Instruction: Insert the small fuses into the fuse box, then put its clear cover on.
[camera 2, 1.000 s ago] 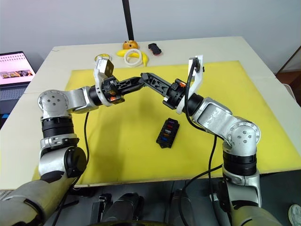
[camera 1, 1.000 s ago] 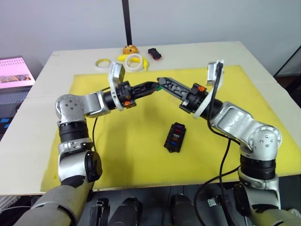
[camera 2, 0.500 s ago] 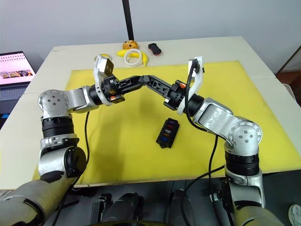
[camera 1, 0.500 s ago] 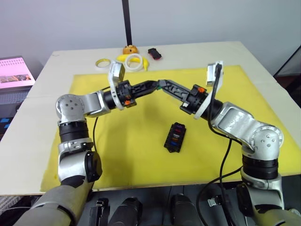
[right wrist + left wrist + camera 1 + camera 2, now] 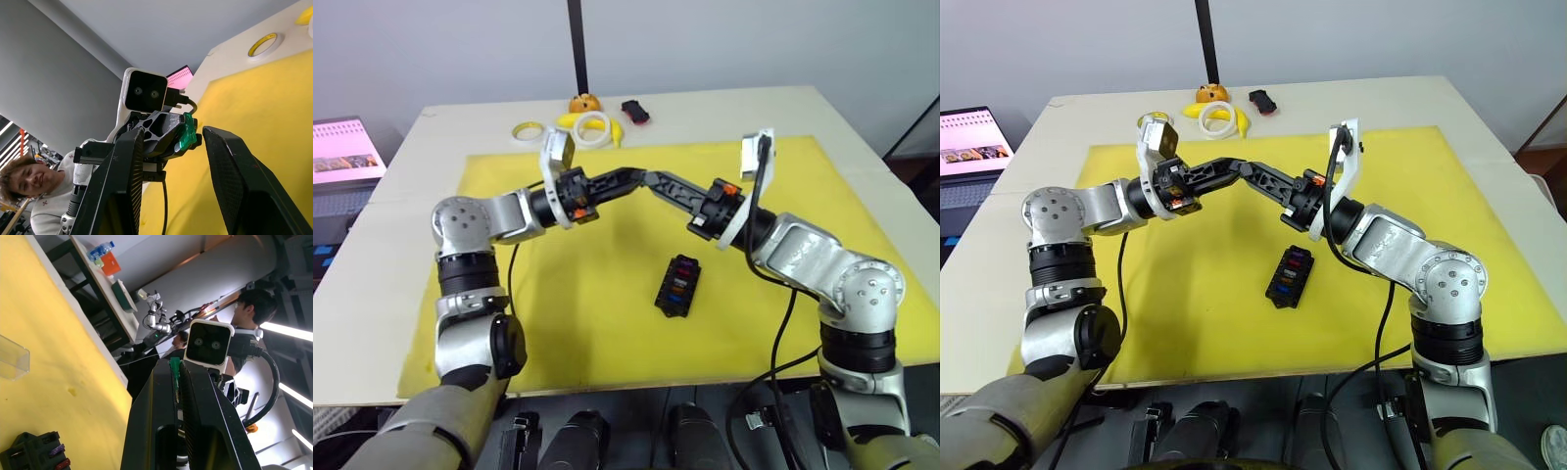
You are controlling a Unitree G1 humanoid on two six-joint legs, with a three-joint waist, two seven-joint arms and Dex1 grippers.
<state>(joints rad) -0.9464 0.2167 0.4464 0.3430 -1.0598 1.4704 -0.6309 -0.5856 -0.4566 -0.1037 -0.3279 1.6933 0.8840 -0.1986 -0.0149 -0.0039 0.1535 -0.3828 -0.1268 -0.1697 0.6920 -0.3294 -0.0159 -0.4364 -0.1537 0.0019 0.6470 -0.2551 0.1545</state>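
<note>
Left pincer [image 5: 638,179] pinching green fuse [image 5: 174,368] — right pincer [image 5: 171,142] agape.

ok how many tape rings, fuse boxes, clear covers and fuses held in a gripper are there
tape rings: 2
fuse box: 1
clear cover: 1
green fuse, held in the left gripper: 1
total: 5

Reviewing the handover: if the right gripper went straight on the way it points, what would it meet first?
Most likely the green fuse pinched in the left gripper, which lies between the open fingers of the right gripper. Past it sits the left gripper's body, though depth is hard to judge.
</note>
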